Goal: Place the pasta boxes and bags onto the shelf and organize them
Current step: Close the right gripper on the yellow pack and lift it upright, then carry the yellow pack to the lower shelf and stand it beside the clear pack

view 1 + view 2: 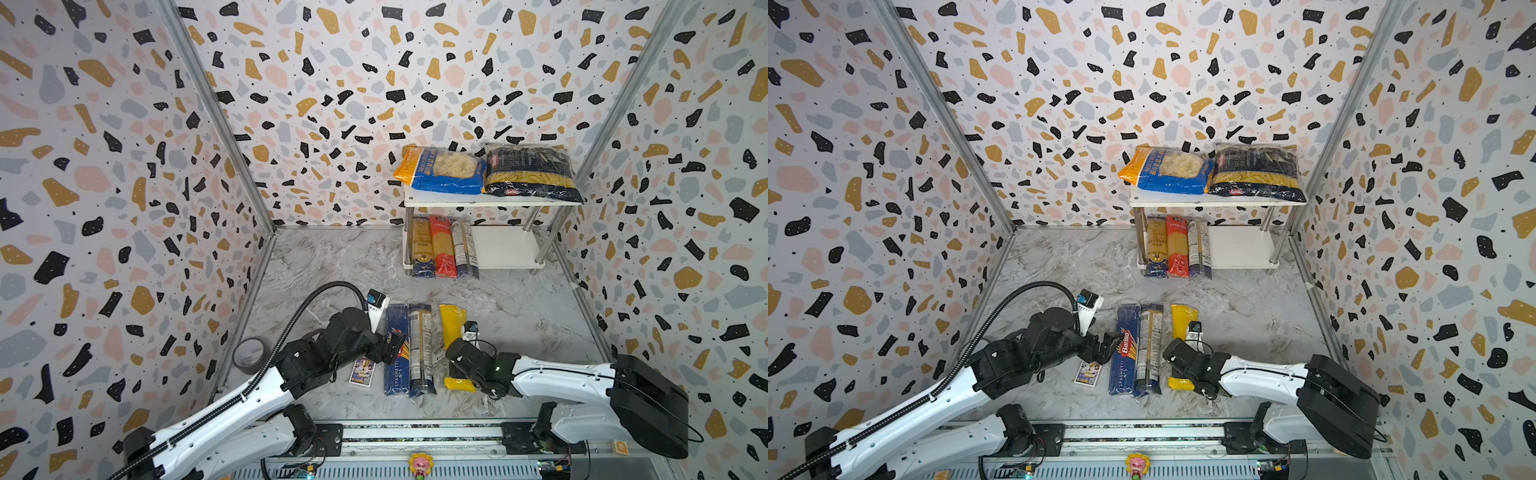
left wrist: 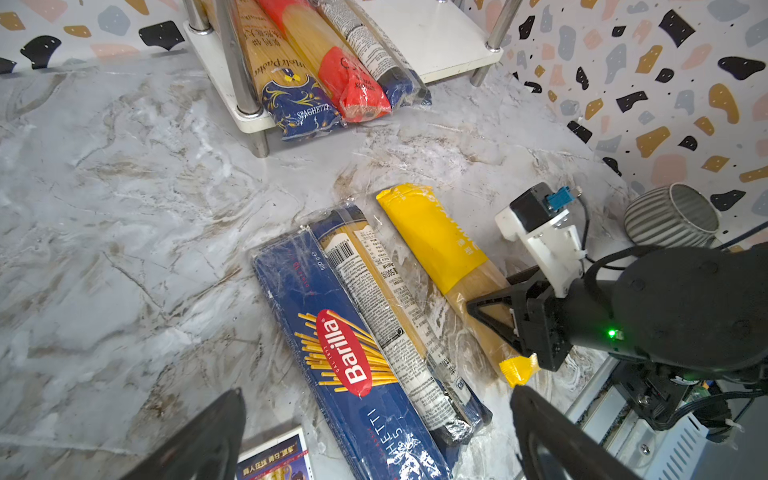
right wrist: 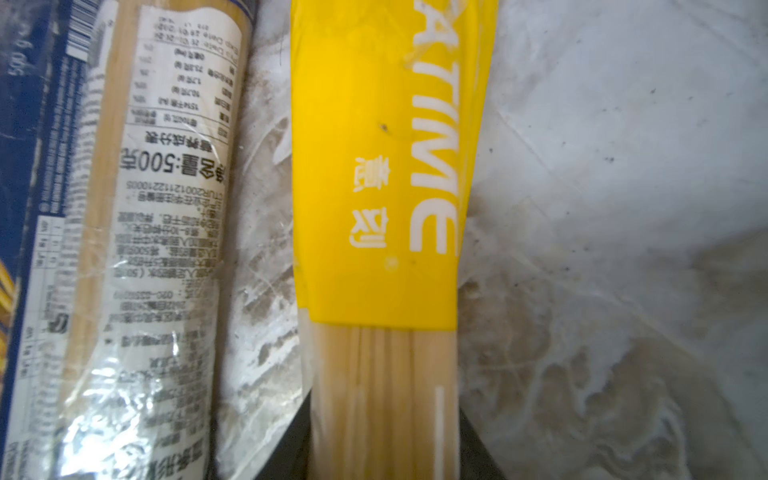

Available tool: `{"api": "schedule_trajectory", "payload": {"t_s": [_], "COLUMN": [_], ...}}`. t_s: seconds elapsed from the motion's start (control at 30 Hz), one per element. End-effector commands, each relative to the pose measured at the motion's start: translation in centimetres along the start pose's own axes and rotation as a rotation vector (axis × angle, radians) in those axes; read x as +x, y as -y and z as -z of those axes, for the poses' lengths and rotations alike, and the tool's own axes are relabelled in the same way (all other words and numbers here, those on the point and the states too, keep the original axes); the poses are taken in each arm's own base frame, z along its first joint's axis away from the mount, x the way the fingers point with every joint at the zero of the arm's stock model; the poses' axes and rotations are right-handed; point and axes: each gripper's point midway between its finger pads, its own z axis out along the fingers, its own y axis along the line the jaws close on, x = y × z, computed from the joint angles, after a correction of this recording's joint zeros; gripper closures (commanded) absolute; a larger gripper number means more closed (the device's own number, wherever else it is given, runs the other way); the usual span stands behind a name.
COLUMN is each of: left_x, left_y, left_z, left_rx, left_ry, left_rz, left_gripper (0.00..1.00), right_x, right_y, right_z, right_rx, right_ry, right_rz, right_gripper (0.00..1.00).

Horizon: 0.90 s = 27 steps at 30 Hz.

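Note:
The white shelf [image 1: 490,202] stands at the back right. On its top board lie a blue-orange bag [image 1: 440,171] and a navy penne bag [image 1: 532,174]; three spaghetti packs [image 1: 442,248] fill the left of the lower board. On the floor lie the blue Barilla box [image 1: 397,365], a clear labelled pack [image 1: 422,349] and a yellow spaghetti pack [image 1: 452,322]. My right gripper [image 3: 384,436] is shut on the yellow spaghetti pack [image 3: 382,208], a finger pressed against each side. My left gripper [image 2: 377,392] hangs open over the Barilla box [image 2: 353,353], touching nothing.
A grey tape roll [image 1: 249,355] lies by the left wall, and a small purple card [image 1: 362,371] lies left of the Barilla box. A ribbed grey cup [image 2: 671,216] shows by the right wall. The right half of the shelf's lower board [image 1: 1241,245] is bare.

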Motion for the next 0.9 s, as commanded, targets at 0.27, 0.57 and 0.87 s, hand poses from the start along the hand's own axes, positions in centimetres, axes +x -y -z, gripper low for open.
{"api": "schedule_trajectory", "payload": {"t_s": [0.27, 0.57, 0.87], "left_x": [-4.6, -7.0, -8.9], "left_y": [0.7, 1.7, 2.7], "left_z": [0.3, -0.5, -1.3], "left_rx": [-0.016, -0.014, 0.002], "left_ry": [0.077, 0.074, 0.073], "left_rz": [-0.021, -0.042, -0.082], "left_gripper": [0.00, 0.00, 0.01], "right_x": [-5.7, -11.4, -17.7], "right_y": [-0.5, 0.3, 2.0], "right_z": [4.6, 9.3, 11.0], "right_rx": [-0.166, -0.239, -0.247], "right_ry": [0.128, 0.265, 0.365], "right_rz": [-0.025, -0.056, -0.086], "right_gripper": [0.81, 0.82, 0.82]}}
